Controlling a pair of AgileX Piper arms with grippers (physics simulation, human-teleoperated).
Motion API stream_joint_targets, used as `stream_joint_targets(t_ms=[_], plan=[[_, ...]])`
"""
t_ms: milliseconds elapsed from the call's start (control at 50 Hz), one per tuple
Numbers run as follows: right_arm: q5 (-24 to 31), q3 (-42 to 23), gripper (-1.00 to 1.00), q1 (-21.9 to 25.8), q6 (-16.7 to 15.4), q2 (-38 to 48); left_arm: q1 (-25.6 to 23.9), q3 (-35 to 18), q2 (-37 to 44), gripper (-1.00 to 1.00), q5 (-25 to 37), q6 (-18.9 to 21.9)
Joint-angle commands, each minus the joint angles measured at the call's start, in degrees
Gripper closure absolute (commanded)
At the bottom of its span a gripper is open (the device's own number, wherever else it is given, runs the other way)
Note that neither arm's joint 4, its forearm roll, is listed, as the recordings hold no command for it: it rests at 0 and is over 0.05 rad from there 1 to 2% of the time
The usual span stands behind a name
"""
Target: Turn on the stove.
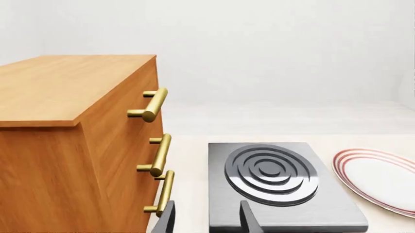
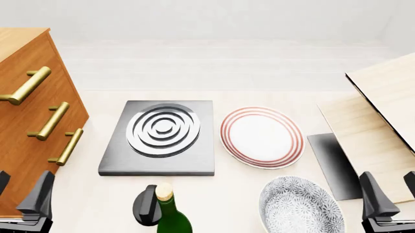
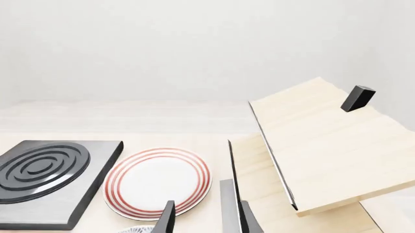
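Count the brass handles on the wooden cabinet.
3, stacked down the cabinet front at the table's left: top handle, middle handle, bottom handle. The cabinet runs below the frame, so more may be hidden.

Simulated kitchen: stove [image 2: 162, 138], plate [image 2: 262, 137], bottle [image 2: 170, 213].

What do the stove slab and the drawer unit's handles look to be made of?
The stove looks like dark grey brushed metal, faintly streaked, with shinier silver concentric rings. The drawer unit shows orange wood grain; its handles look like polished brass, golden with highlights.
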Motion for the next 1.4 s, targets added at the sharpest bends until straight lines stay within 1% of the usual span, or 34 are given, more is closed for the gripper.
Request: stream_joint_targets(t_ms=[20,40,100,200,240,260,280,320,380,480,580,600,660,720,740,780,820,860,900,920,960,1060,1080,1140,1160,1180,1220,1240,1260,1280,1300,1340,1360,1400], plan=[[-1.36,0.04,-1.0,-0.23,2.45,2.48,-0.34,-0.05,0.07,-1.0,0.81,-0.17],[-0.92,0.01,-1.0,-0.18,1.48,1.58,-0.59,-0.05,0.84,-1.0,0.36,-0.21],[-0.71,0.03,-1.0,-0.19,1.53,1.36,-1.01,-0.05,1.74,-1.0,0.01,-0.41],[-0.02,-0.03,-1.0,-0.18,1.51,0.7,-1.0,-1.56,0.29,-1.0,2.92,0.5],[0.0,-0.01,-1.0,-0.18,1.49,0.65,-0.8,-2.19,2.6,-1.0,3.04,-3.02],[-0.13,0.01,-1.0,-0.18,1.49,0.76,-0.68,-2.76,4.98,-1.0,2.61,-2.87],[-0.07,-0.01,-1.0,-0.18,1.49,0.72,-0.62,-3.03,6.5,-1.0,2.14,-1.43],[0.28,-0.1,-1.0,-0.18,1.49,0.46,-1.95,-4.29,7.72,-1.0,2.93,-2.25],[0.1,-0.05,-1.0,-0.18,1.48,0.59,-1.73,-6.42,14.01,-1.0,2.9,0.02],[0.25,-0.07,-1.0,-0.18,1.47,0.48,-4.3,-10.48,20.62,-1.0,5.37,-0.34],[0.28,-0.11,-1.0,-0.18,1.46,0.5,-6.09,-13.23,22.92,-1.0,7.64,0.39],[0.35,-0.14,-1.0,-0.17,1.46,0.46,-7.54,-14.39,23.81,-1.0,8.6,-0.72],[0.45,-0.17,-1.0,-0.17,1.45,0.4,-9.57,-16.26,26.26,-1.0,9.78,-0.26],[0.27,-0.13,-1.0,-0.17,1.44,0.55,-10.76,-18.02,29.28,-1.0,10.64,1.6],[0.07,-0.1,-1.0,-0.17,1.43,0.72,-11.52,-18.5,29.9,-1.0,10.77,0.42],[-0.07,-0.08,-1.0,-0.17,1.43,0.85,-12.03,-19.3,32.3,-1.0,10.78,1.98],[-0.09,-0.09,-1.0,-0.17,1.43,0.9,-12.9,-20.69,34.98,-1.0,11.23,0.19],[0.0,-0.12,-1.0,-0.17,1.43,0.85,-13.16,-21.04,36.18,-1.0,11.26,0.65],[-0.1,-0.1,-1.0,-0.17,1.42,0.92,-14.51,-22.46,38.18,-1.0,12.16,-1.2],[-0.31,-0.06,-1.0,-0.17,1.42,1.1,-14.9,-23.07,39.82,-1.0,12.49,-1.14],[-0.23,-0.11,-1.0,-0.17,1.42,1.07,-16.3,-24.8,40.53,-1.0,13.89,-0.08],[-0.14,-0.15,-1.0,-0.17,1.41,1.03,-18.84,-27.75,43.31,-1.0,16.25,-2.07],[-0.32,-0.11,-1.0,-0.16,1.4,1.18,-20.38,-29.13,44.66,-1.0,17.55,-2.86],[-0.34,-0.11,-1.0,-0.16,1.4,1.2,-20.5,-29.72,45.23,-1.0,18.37,-3.14],[-0.38,-0.11,-1.0,-0.16,1.4,1.24,-21.72,-31.1,45.51,-1.0,20.17,-4.36],[-0.38,-0.11,-1.0,-0.16,1.4,1.24,-21.36,-31.54,45.56,-1.0,21.17,-2.47],[-0.39,-0.13,-1.0,-0.16,1.4,1.27,-22.49,-32.24,45.93,-1.0,22.67,-2.89],[-0.34,-0.14,-1.0,-0.16,1.4,1.24,-21.62,-32.27,46.02,-1.0,23.47,-0.79],[-0.34,-0.14,-1.0,-0.16,1.4,1.24,-23.08,-33.17,46.09,-1.0,24.52,-3.84],[-0.5,-0.12,-1.0,-0.16,1.4,1.37,-23.77,-33.69,46.45,-1.0,25.42,-4.71],[-0.41,-0.14,-1.0,-0.16,1.4,1.3,-22.87,-34.56,46.15,-1.0,26.69,-1.82],[-0.49,-0.12,-1.0,-0.16,1.4,1.35,-23.3,-35.45,46.03,-1.0,27.75,-2.7],[-0.64,-0.08,-1.0,-0.16,1.39,1.47,-24.81,-36.06,46.96,-1.0,28.43,-4.31],[-0.67,-0.07,-1.0,-0.16,1.4,1.5,-24.33,-36.67,46.87,-1.0,29.18,-2.3]])
